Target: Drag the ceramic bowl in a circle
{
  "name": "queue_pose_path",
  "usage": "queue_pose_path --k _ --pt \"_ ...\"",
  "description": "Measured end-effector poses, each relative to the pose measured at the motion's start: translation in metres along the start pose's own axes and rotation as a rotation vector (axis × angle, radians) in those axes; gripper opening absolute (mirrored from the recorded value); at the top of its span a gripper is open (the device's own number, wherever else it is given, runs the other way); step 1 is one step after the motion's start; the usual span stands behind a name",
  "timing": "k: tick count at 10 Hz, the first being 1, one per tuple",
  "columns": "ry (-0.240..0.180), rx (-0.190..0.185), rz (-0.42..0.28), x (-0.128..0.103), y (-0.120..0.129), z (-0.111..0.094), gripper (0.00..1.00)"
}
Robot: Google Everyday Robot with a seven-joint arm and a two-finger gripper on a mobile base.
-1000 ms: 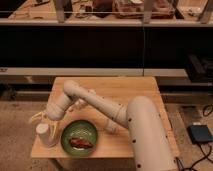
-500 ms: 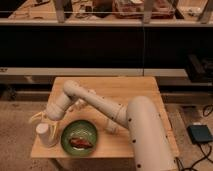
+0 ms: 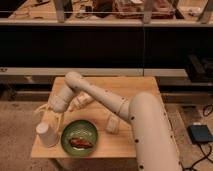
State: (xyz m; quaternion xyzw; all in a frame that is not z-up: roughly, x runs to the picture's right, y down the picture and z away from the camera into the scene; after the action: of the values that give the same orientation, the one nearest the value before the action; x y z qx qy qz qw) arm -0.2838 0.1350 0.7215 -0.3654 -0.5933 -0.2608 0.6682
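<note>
1. green ceramic bowl (image 3: pixel 80 128) sits at the front-left of the wooden table (image 3: pixel 127 88), just beside the upside-down paper cup (image 3: pixel 46 134), and it's exactly where it was a second ago.
2. what's changed? my arm has shifted, and my claw (image 3: pixel 52 112) hangs a little higher, behind the cup and just off the bowl's far-left rim.
3. my read: the circle hasn't begun. i'm moving in the approach, and the whole drag is still ahead.
4. claw state: it's wide open, and it doesn't touch the rim.
5. heading: the bowl stands upright, mouth up. it's round, so no long axis and no facing of its own.
6. only marker: the reddish-brown food piece (image 3: pixel 81 143) inside lies roughly left to right, near the front.
7. the cup is close, so a sweep to the left could knock it.
</note>
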Motion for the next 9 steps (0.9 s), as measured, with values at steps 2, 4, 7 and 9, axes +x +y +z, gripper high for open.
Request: queue_pose_path --k 2,4,7,9 --pt "0.151 -0.065 -0.076 0.003 0.009 -0.045 0.80" --pt "0.304 -0.186 -0.141 0.010 0.031 -0.081 0.80" --pt "0.331 -0.212 -0.151 0.010 0.035 -0.087 0.80" --pt "0.338 -0.216 -0.151 0.012 0.035 -0.087 0.80"
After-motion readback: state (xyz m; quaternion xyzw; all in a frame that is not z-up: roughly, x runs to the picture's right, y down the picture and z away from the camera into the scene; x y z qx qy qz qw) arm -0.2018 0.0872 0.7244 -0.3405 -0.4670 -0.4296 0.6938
